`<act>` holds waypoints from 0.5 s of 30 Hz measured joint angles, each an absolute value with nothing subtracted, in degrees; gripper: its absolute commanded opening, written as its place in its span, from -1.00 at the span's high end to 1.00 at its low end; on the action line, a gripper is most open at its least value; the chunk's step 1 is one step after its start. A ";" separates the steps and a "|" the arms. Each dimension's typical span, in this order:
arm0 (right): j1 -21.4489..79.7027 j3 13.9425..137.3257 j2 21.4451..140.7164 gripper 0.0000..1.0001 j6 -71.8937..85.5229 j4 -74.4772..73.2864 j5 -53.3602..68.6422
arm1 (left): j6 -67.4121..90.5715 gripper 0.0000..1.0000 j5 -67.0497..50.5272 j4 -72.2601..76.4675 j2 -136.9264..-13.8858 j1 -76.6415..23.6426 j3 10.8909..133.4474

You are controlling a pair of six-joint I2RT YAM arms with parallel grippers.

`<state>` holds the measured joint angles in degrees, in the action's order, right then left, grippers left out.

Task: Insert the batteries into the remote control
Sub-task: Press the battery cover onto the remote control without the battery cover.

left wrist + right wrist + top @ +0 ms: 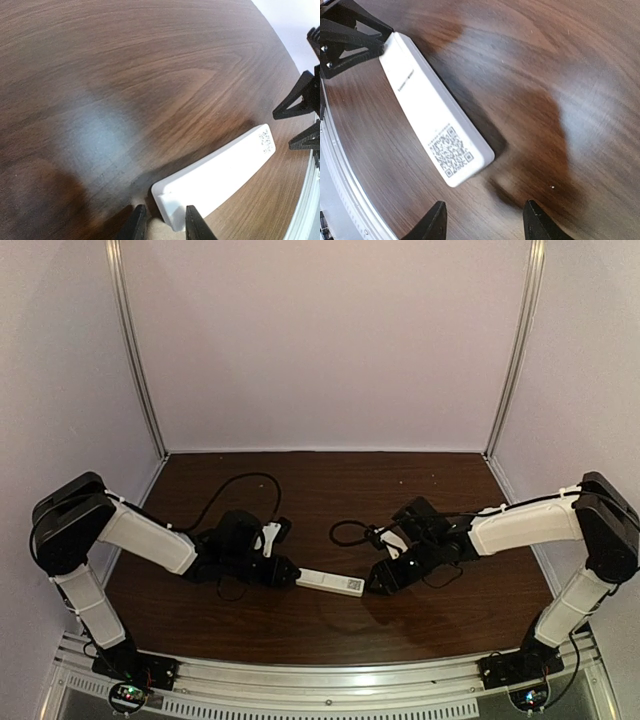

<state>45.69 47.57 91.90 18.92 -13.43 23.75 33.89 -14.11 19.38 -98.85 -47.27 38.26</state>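
Remote control (330,582), label up, is lying on the table (300,490) between the left gripper (165,216), narrowly straddling one end (pinch unclear), and the spread, empty right gripper (485,210); batteries unseen, so loading progress cannot be judged.

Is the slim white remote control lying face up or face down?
Face down: the slim white remote control shows a QR-code label on top, no buttons.
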 measured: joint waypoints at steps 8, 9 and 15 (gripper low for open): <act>45.54 44.21 91.90 0.08 24.25 -8.82 26.87 | 33.41 0.65 -12.73 18.04 -98.87 -47.59 39.33; 45.54 44.21 91.90 0.10 24.67 -8.03 27.27 | 33.32 0.66 -12.62 17.85 -98.87 -47.68 39.46; 45.54 44.23 92.60 0.19 26.59 -4.62 29.10 | 32.95 0.71 -12.29 17.08 -98.91 -48.38 40.07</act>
